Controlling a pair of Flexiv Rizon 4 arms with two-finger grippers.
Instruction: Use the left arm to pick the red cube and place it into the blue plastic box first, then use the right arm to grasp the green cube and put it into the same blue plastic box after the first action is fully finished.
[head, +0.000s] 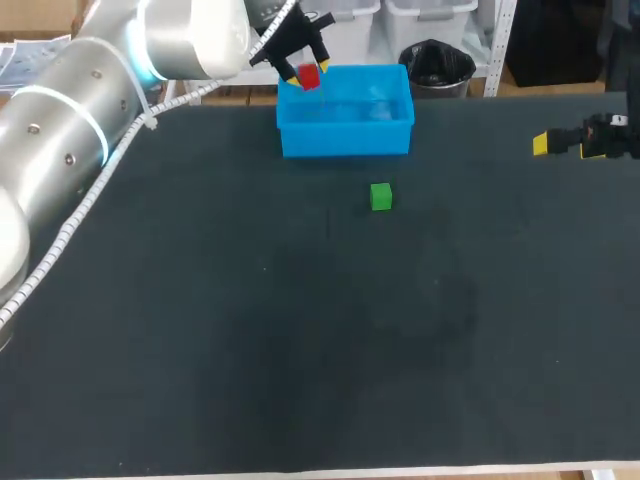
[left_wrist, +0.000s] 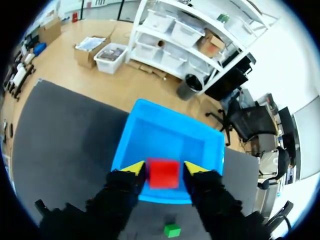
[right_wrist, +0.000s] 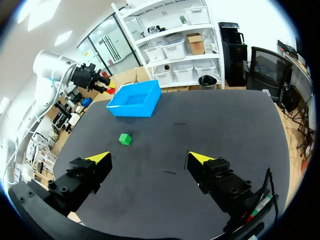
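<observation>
Fingers of the left gripper (left_wrist: 163, 172) pinch the red cube (left_wrist: 163, 175) from both sides, just above the blue plastic box (left_wrist: 170, 132), near its rim. Step one seems nearly finished; the next move should be shifting inward and releasing. The green cube (left_wrist: 172, 230) lies in front of the gripper. The right gripper (right_wrist: 150, 158) hangs wide open and empty, well apart.

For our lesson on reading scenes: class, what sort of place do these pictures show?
Likely a robotics test bench: a dark table, the left gripper holding a red cube above a blue plastic box, the right gripper open at the side, a green cube lying nearby.
</observation>
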